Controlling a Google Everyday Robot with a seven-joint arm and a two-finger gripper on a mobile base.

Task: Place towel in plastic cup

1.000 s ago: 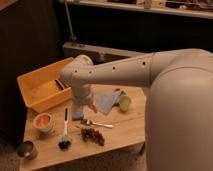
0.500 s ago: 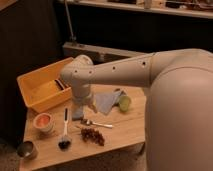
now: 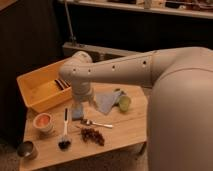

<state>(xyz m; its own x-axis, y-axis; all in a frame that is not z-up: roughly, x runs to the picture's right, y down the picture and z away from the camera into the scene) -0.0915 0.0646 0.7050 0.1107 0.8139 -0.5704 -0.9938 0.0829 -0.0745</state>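
- The towel [image 3: 106, 100] lies spread flat on the table [image 3: 126, 134], just to the right of the gripper [image 3: 82, 104] as the camera sees it; one edge touches or nearly touches the cup [image 3: 124, 103], which stands just beyond the towel, farther from the gripper
- Nothing has changed over the last second: arm, towel and cup all sit where they were; this suggests a pause after the release, with the task nearly done
- The gripper hangs well above the table, released, with its jaws part open and nothing visibly in them; the towel is not held
- A small light blue-grey block [image 3: 77, 113] lies right under the gripper; whether the two touch is unclear
- The wrist hides most of the fingers; the towel's near corner, beside the gripper, is hard to make out; the cup's inside cannot be seen
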